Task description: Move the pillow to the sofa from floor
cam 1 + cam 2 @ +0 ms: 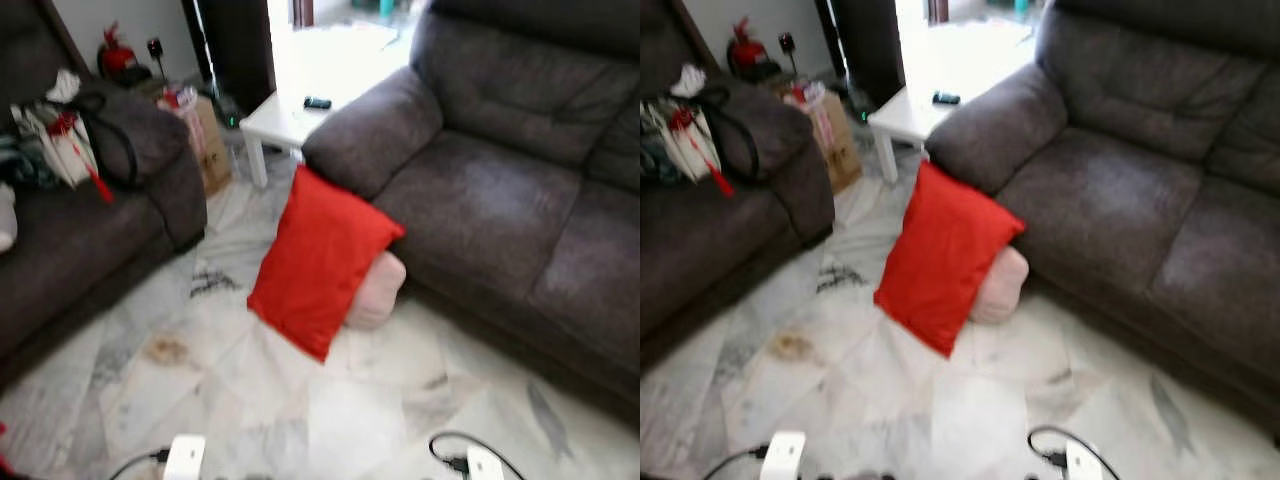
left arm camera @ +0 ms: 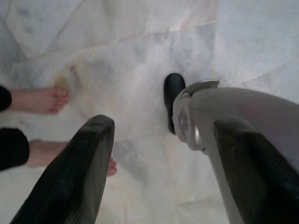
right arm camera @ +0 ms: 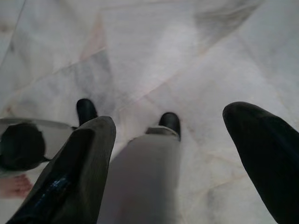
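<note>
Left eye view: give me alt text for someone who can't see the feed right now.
A red pillow stands tilted on the marble floor, leaning against the front of a dark grey sofa with a pink cushion tucked behind it. A second dark sofa with bags sits left, and a white side table stands between them.

Black fingers (image 2: 70,177) (silver-grey limbs).

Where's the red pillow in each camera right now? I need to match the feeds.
Left eye view: red pillow at centre, leaning on the sofa front.
Right eye view: red pillow slightly left of centre.
Left wrist view: not in it; floor.
Right wrist view: not in it; floor.
Shared landmark: white side table.
</note>
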You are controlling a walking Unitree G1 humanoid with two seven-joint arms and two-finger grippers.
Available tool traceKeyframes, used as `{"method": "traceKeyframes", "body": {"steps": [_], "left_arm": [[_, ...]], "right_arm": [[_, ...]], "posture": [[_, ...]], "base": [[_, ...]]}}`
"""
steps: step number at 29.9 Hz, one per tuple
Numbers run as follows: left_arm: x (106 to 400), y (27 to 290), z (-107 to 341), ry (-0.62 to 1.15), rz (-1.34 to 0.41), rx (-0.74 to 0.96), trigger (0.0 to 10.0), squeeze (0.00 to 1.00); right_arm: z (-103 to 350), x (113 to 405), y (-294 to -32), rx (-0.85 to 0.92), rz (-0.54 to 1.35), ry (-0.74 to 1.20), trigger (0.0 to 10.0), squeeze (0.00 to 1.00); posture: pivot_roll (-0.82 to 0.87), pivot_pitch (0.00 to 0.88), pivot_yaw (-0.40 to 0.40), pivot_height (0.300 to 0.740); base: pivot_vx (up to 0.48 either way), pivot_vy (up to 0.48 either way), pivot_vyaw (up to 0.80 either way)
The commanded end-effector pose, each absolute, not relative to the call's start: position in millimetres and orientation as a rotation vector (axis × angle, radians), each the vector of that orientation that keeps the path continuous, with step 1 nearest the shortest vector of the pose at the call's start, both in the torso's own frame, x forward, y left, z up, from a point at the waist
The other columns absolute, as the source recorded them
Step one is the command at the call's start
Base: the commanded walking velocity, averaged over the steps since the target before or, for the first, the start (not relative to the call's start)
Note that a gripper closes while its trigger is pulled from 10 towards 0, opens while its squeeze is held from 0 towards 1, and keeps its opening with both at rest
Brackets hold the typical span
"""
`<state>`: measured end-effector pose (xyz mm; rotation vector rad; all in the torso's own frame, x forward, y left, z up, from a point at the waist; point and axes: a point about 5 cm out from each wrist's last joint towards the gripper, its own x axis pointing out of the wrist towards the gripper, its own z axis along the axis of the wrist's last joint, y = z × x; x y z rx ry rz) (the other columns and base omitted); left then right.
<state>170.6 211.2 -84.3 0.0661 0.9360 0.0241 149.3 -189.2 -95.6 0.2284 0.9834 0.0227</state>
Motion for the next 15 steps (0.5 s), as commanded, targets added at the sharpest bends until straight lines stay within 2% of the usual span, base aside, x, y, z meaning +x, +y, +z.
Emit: {"method": "traceKeyframes", "body": {"steps": [1,3,6,15], "left_arm": [[161.8,214.4,-87.8,0.968,0.029,0.073,10.0,0.00],[161.8,214.3,-87.8,0.968,0.029,0.072,10.0,0.00],[161.6,214.2,-87.9,0.969,0.028,0.071,10.0,0.00],[161.5,214.2,-88.0,0.970,0.028,0.069,10.0,0.00]], "right_arm": [[-97.3,145.1,-188.1,0.218,0.034,0.995,10.0,0.00],[-97.0,145.5,-188.6,0.201,0.041,0.992,10.0,0.00],[-97.2,144.8,-188.8,0.212,0.039,0.994,10.0,0.00],[-98.1,142.6,-188.5,0.242,0.029,1.001,10.0,0.00]], "posture": [[0.04,0.174,-0.010,0.740],[0.04,0.174,-0.010,0.740],[0.04,0.176,-0.011,0.740],[0.04,0.177,-0.012,0.740]], "base": [[0.296,0.000,0.00],[0.296,0.000,0.00],[0.296,0.000,0.59],[0.296,0.000,0.00]]}}
